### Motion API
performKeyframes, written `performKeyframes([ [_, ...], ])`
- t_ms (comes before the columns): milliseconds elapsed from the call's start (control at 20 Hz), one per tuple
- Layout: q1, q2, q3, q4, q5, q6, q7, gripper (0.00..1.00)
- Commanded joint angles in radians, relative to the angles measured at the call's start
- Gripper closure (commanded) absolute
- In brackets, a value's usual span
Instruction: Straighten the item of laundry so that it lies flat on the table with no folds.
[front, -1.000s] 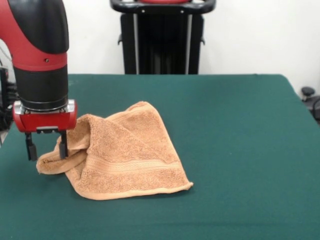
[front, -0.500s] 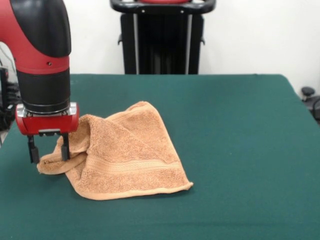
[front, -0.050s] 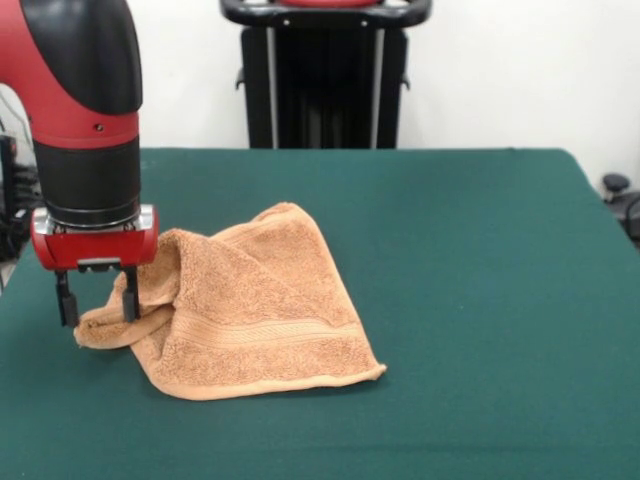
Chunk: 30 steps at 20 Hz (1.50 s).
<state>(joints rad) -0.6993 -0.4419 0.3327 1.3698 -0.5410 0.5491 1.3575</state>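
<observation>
The item of laundry (front, -0.050s: 250, 310), an orange-tan terry towel with a woven band stripe, lies crumpled and folded over itself at the left of the dark green table (front, -0.050s: 470, 280). Its left end is rolled into a thick fold. My gripper (front, -0.050s: 96, 305) hangs over that rolled left end, open, with its two black fingers (front, -0.050s: 129, 293) straddling the top of the fold. The towel's right corner lies flat near the front.
A black stand (front, -0.050s: 325, 75) rises behind the table's far edge. The table's left edge runs close beside my gripper. Green tabletop stretches wide to the right of the towel.
The gripper has come down a little onto the towel's rolled left end and shifted slightly right in the first half second. Since then nothing has moved.
</observation>
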Motion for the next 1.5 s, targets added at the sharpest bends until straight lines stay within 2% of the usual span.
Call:
performKeyframes([
  [50,0.037,0.062,0.032,0.103,-0.004,-0.031,0.058,0.0],
  [1000,0.043,0.051,0.027,0.11,-0.001,-0.033,0.073,0.0],
  [1500,0.045,0.046,0.038,0.049,0.005,0.027,0.025,0.0],
])
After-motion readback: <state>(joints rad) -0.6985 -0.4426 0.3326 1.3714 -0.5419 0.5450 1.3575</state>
